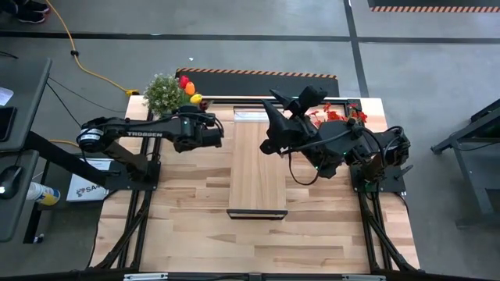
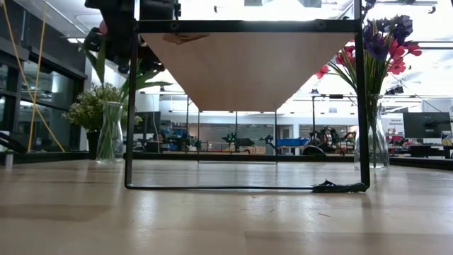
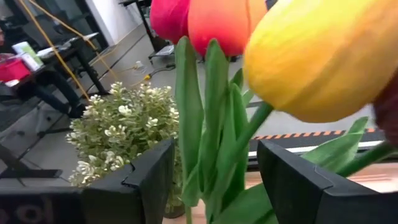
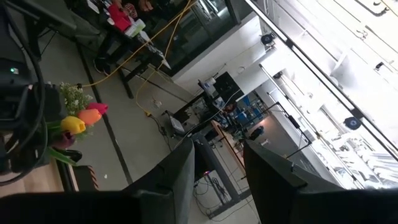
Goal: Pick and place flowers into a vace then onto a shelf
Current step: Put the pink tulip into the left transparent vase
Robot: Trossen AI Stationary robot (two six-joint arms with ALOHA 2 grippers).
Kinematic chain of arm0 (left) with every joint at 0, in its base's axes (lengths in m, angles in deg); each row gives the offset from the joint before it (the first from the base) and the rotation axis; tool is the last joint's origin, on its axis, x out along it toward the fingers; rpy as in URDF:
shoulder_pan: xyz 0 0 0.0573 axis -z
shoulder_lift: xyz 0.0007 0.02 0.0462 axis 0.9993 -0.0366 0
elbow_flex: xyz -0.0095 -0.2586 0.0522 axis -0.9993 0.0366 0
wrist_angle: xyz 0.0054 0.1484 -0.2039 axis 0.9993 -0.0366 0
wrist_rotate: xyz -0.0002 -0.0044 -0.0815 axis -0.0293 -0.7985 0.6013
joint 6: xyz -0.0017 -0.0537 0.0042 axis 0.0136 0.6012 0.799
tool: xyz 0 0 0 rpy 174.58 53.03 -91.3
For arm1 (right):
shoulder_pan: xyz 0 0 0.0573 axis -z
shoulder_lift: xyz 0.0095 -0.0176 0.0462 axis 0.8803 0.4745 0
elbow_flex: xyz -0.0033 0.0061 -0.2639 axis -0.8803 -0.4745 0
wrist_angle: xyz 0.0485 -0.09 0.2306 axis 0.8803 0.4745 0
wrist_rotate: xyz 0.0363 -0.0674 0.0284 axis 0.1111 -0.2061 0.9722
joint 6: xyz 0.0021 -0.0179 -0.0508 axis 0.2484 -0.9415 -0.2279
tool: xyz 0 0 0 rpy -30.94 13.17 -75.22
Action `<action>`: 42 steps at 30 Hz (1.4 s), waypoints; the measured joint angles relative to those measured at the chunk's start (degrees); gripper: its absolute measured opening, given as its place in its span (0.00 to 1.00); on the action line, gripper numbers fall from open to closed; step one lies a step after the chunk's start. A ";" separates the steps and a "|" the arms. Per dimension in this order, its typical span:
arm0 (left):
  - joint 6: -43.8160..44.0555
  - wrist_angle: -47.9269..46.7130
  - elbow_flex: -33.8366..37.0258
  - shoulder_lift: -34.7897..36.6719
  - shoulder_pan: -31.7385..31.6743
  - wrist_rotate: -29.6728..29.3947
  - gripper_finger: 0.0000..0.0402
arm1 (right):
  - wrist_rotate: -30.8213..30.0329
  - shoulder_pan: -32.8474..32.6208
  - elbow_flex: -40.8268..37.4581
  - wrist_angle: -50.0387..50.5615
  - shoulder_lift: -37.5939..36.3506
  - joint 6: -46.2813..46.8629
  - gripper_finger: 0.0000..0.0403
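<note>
The flowers are a bunch of green stems and leaves with red, orange and yellow heads. They stand between the fingers of my left gripper, which is part open around them over the table's far left. In the low view their leaves hang high above the tabletop. My right gripper stands open and empty, raised above the far end of the shelf. A glass vase of purple and red flowers stands at the far right. My left gripper has the bunch's green stems between its two fingers. Where the fingers meet the stems lies below the picture's edge. The fingers come in about level, pointing toward the far edge, across the stems. The bunch stands roughly upright, heads up, in a glass vase on the table.
A bushy pale-green plant in a dark pot stands at the far left corner, just beyond the flowers. The shelf rests on a thin black frame in the table's middle. Red flowers show at the far right.
</note>
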 joint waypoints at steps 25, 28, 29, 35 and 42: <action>-1.11 0.04 0.02 0.00 -2.89 0.14 0.65 | -1.44 0.02 0.00 0.00 0.02 1.46 0.32; -1.11 0.04 0.02 0.00 -2.89 -2.43 0.65 | -1.60 0.02 0.00 0.00 0.02 1.46 0.32; -1.11 0.05 0.02 0.00 -2.89 -3.08 0.65 | -1.76 0.00 0.00 0.00 0.02 1.46 0.32; -1.11 0.04 0.02 0.00 -2.89 -3.95 0.65 | -1.90 0.02 0.00 0.00 0.02 1.46 0.32; -1.57 0.02 2.48 0.00 -2.87 -3.78 0.65 | -1.90 0.01 0.00 0.00 0.02 1.46 0.32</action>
